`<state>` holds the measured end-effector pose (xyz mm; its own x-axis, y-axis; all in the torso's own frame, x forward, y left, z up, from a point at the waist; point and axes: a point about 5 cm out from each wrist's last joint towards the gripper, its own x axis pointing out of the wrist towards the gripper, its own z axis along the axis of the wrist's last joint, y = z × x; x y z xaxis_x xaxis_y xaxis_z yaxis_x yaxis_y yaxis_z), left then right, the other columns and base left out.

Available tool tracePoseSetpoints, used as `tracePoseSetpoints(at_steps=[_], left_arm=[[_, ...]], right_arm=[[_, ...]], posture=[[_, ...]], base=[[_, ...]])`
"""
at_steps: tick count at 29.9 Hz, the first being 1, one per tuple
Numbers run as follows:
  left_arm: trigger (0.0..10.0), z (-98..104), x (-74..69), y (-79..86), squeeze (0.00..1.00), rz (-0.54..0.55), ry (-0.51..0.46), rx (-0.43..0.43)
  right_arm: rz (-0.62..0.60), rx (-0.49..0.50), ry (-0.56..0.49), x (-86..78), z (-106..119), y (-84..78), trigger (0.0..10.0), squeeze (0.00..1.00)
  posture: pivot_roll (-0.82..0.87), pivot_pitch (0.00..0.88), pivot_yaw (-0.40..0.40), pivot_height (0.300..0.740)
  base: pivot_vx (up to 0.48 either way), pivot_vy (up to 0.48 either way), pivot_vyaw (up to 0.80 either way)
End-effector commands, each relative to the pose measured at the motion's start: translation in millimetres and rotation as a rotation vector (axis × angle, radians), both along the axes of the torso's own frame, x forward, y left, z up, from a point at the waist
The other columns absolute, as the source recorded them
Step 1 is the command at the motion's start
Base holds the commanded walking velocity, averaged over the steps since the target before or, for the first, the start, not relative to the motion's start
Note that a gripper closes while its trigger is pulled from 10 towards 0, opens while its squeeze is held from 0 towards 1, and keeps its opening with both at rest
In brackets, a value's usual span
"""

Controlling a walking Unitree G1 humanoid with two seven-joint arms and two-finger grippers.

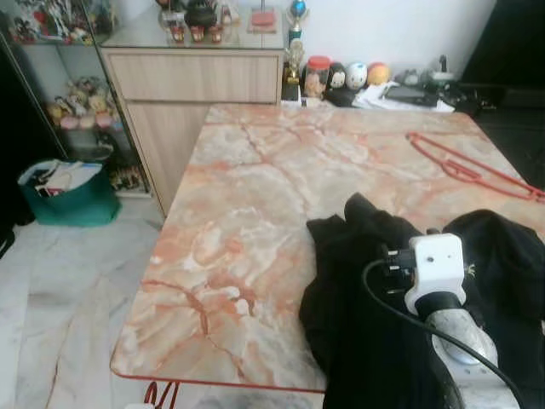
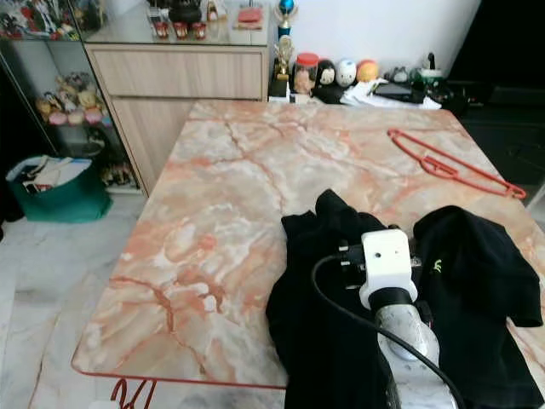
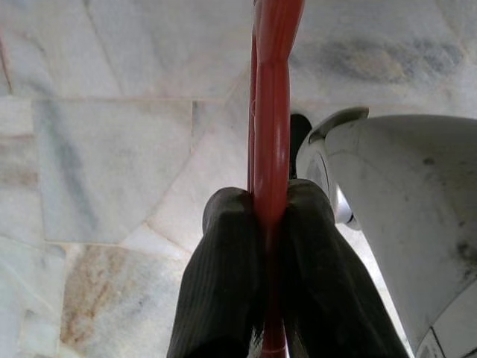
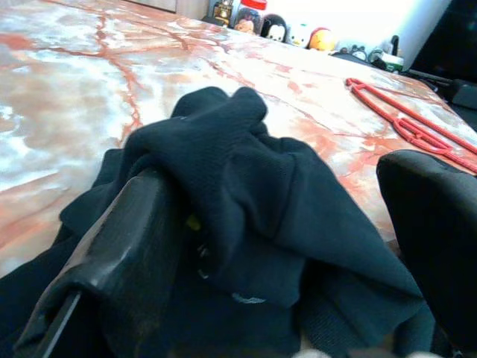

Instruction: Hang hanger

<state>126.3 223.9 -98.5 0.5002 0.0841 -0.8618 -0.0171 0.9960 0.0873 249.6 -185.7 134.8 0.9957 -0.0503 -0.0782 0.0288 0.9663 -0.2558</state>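
A black garment (image 1: 383, 290) lies bunched at the near right of the marble table (image 1: 255, 196). My right gripper (image 4: 272, 171) is open and low over it, one finger (image 4: 127, 246) pressed into the cloth, the other finger (image 4: 440, 239) at the far side, with a fold of garment between them. My left gripper (image 3: 270, 198) hangs below the table's near edge, shut on the bar of a red hanger (image 3: 272, 89) above the floor; a bit of that hanger (image 1: 157, 394) shows under the table rim. A second red hanger (image 1: 473, 166) lies flat at the table's far right.
A wooden cabinet (image 1: 196, 94) stands behind the table's far left corner, beside a glass shelf of toys (image 1: 77, 106). A green bin (image 1: 68, 196) sits on the marble floor to the left. Small jars and figurines (image 1: 341, 77) crowd the table's far edge.
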Motion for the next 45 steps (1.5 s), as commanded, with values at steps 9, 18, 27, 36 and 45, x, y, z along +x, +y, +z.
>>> tracePoseSetpoints(at_steps=[9, 18, 27, 36, 45], left_arm=[[10.0, -4, -4.7, -10.7, 0.00, -0.024, 0.025, -0.025], [10.0, -4, -3.5, -11.5, 0.00, -0.026, 0.023, -0.026], [10.0, -4, -5.1, -7.6, 0.00, -0.018, 0.030, -0.022], [10.0, -3, -6.2, -4.7, 0.00, -0.011, 0.035, -0.020], [10.0, -3, -6.5, -4.0, 0.00, -0.011, 0.039, -0.018]], right_arm=[[0.011, 0.002, -0.012, 3.2, 0, 0.7, 10.0, 0.00], [0.020, 0.002, -0.034, 7.1, 3, 1.5, 10.0, 0.00], [0.015, 0.001, -0.030, 7.7, -1, -1.1, 10.0, 0.00], [0.017, -0.004, -0.021, 12.5, -5, -4.2, 10.0, 0.00], [0.024, -0.002, -0.029, 16.9, -6, -2.0, 10.0, 0.00]], posture=[[0.02, 0.000, -0.041, 0.740], [0.02, 0.000, -0.044, 0.740], [0.01, 0.000, -0.044, 0.740], [0.02, 0.000, -0.044, 0.740], [0.02, 0.000, -0.042, 0.740]], base=[[-0.298, 0.000, 0.00], [-0.302, 0.000, 0.00], [-0.303, 0.000, 0.00], [-0.304, 0.000, 0.00], [-0.303, 0.000, 0.00]])
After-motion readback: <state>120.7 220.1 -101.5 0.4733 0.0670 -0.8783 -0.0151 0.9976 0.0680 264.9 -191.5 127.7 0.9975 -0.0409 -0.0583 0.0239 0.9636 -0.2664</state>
